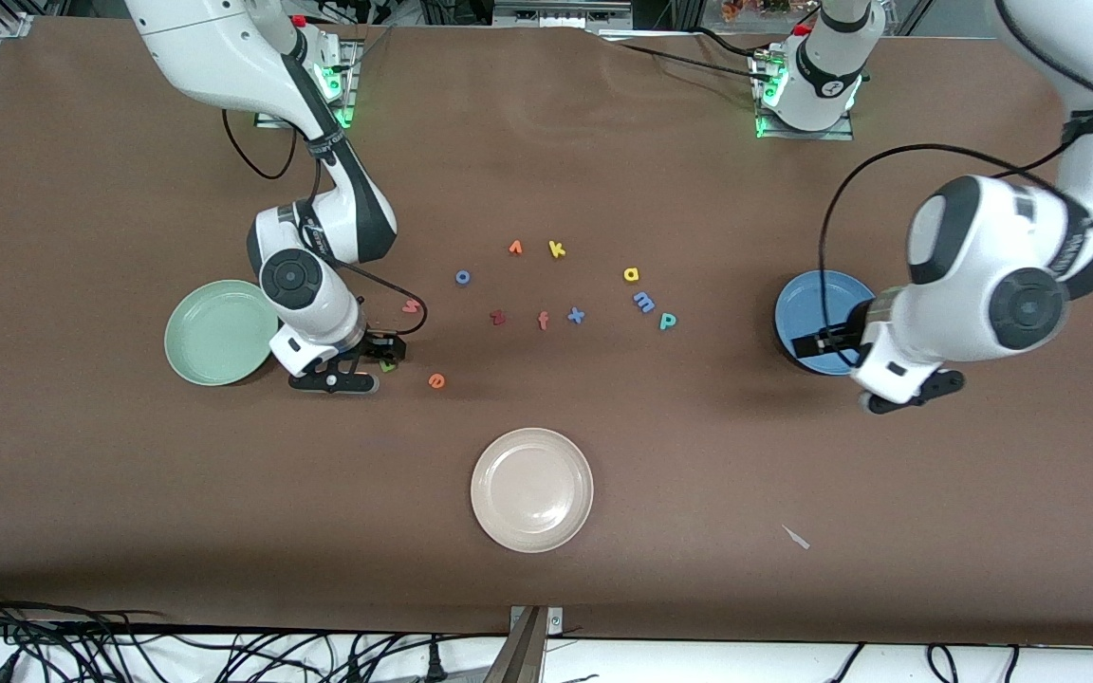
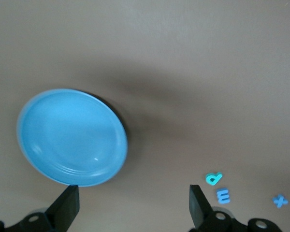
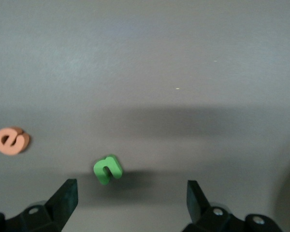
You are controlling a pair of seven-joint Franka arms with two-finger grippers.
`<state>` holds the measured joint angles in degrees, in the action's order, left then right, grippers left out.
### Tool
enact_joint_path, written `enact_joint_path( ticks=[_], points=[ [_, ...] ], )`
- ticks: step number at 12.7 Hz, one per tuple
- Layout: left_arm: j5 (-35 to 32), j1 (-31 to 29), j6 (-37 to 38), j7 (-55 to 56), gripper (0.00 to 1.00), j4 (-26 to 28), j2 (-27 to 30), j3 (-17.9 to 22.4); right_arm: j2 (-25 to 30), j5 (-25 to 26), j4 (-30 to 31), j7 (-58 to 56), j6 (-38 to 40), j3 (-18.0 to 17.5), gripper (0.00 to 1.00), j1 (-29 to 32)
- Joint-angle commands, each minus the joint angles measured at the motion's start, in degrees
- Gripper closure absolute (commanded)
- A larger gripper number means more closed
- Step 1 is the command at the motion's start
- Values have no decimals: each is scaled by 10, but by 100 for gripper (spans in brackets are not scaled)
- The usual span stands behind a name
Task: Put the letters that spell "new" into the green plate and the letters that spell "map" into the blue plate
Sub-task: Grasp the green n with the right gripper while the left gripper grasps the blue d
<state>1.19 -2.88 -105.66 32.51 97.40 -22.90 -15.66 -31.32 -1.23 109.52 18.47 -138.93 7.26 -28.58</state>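
My right gripper (image 1: 361, 363) (image 3: 130, 203) hangs open low over the table beside the pale green plate (image 1: 219, 332). The green n (image 1: 387, 363) (image 3: 108, 169) lies just ahead of its fingertips, not between them. The orange e (image 1: 436, 380) (image 3: 11, 140) and the pinkish w (image 1: 410, 305) lie close by. My left gripper (image 1: 874, 368) (image 2: 134, 205) is open and holds nothing, over the table at the edge of the blue plate (image 1: 817, 294) (image 2: 72, 137). The yellow a (image 1: 631, 275), light blue m (image 1: 643, 302) (image 2: 223, 195) and teal p (image 1: 667, 321) (image 2: 213, 178) lie in a short row toward the table's middle.
Other letters lie mid-table: blue x (image 1: 576, 315) (image 2: 280, 201), salmon f (image 1: 543, 321), dark red z (image 1: 498, 318), blue o (image 1: 462, 277), yellow k (image 1: 557, 249) and an orange one (image 1: 515, 248). A cream-white plate (image 1: 532, 489) sits nearer the front camera.
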Motion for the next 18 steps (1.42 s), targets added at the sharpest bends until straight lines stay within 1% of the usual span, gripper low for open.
enact_joint_path(
  ticks=[1,3,5,7,9,10,11,13,14,15,18],
  points=[
    [6,-1,-95,88,0,101,30,-34,-8,-6,3,-92,7,-8,0,2],
    [6,-1,-165,119,0,174,48,-60,-8,-6,2,-144,10,-8,0,4],
    [2,10,-232,161,0,213,41,-93,-10,-6,2,-192,10,-8,0,5],
    [2,39,-270,173,2,219,21,-93,-18,-6,-3,-209,9,-8,0,6],
    [2,60,-299,179,14,219,0,-92,-22,-4,-4,-215,6,-8,0,6],
    [2,67,-308,184,21,219,-12,-91,-23,-4,-7,-215,5,-8,0,5],
    [-4,72,-319,186,22,219,-23,-91,-27,-4,-10,-215,3,-8,0,5],
    [-47,71,-322,208,22,219,-41,-91,-32,-4,-11,-215,-8,-9,0,5],
    [-65,70,-323,216,22,218,-50,-90,-33,-4,-12,-215,-13,-15,1,5],
    [-73,71,-325,223,22,213,-59,-90,-34,-4,-12,-215,-20,-16,1,5],
    [-74,73,-336,232,22,213,-63,-90,-42,-4,-21,-218,-24,-17,1,4]
  ],
)
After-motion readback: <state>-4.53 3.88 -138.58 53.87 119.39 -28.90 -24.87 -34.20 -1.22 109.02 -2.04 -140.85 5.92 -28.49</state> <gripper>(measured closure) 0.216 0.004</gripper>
